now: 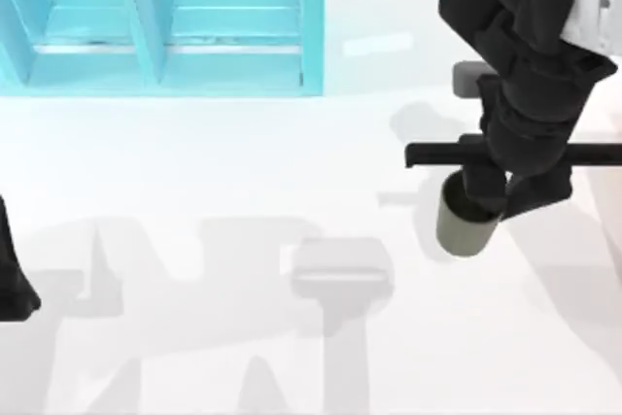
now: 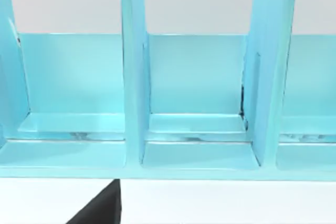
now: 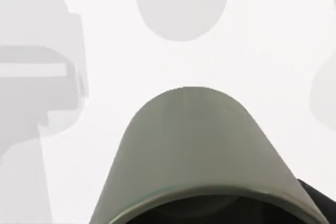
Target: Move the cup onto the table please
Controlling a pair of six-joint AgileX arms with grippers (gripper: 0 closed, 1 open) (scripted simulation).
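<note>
You find the cup (image 1: 465, 225) well to the right of the shelf unit (image 1: 160, 21), nearer the table's (image 1: 194, 172) front edge, directly beneath the right gripper (image 1: 491, 196).

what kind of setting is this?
Likely a rendered tabletop test scene: plain glossy white table, turquoise-blue compartment shelf, small olive-grey cylindrical cup at the right end effector.

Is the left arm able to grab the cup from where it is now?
Probably not. The left gripper sits parked at the table's far left edge, while the cup is on the right side, already under the right gripper. That arm crowds the cup, blocking any approach.
</note>
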